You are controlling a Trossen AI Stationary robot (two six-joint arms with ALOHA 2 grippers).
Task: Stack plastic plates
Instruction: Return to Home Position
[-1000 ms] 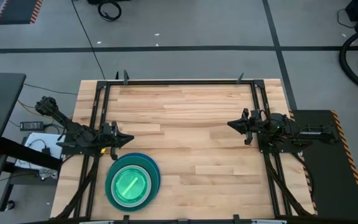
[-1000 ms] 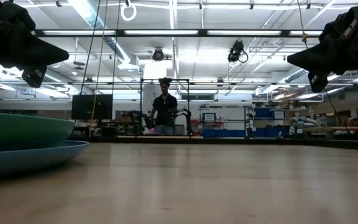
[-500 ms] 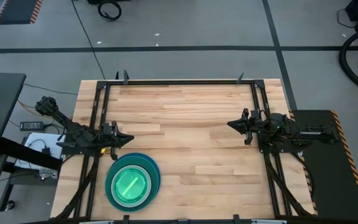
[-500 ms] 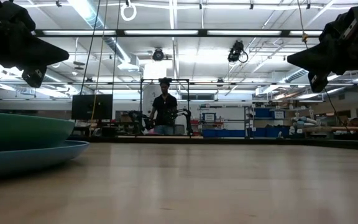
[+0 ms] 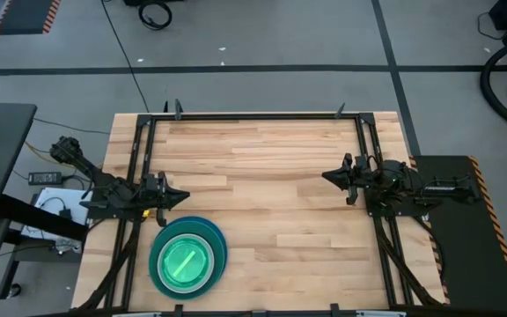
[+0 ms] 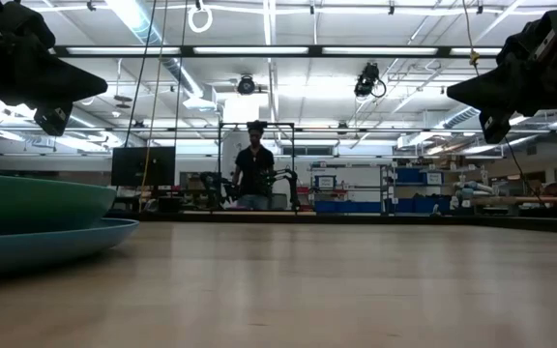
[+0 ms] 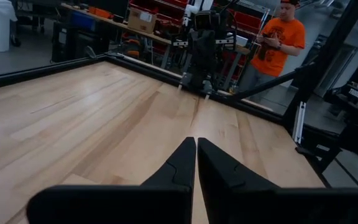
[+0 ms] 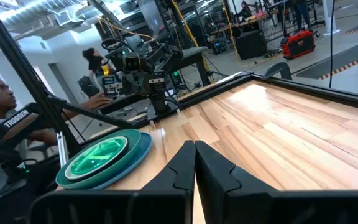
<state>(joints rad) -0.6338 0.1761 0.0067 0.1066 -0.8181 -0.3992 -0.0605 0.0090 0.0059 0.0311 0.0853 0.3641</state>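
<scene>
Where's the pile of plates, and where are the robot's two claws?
plate stack [image 5: 187, 262]: high view, on the middle of its top.
left gripper [image 5: 184, 195]: high view, at its shut fingertips.
right gripper [image 5: 326, 176]: high view, at its shut fingertips.

plates stacked, green atop, table's front-left

One plate stack, two tools

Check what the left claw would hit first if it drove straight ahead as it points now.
From the left claw the way looks free over the table, then likely the right claw facing it. The plate stack sits off that line.
</scene>
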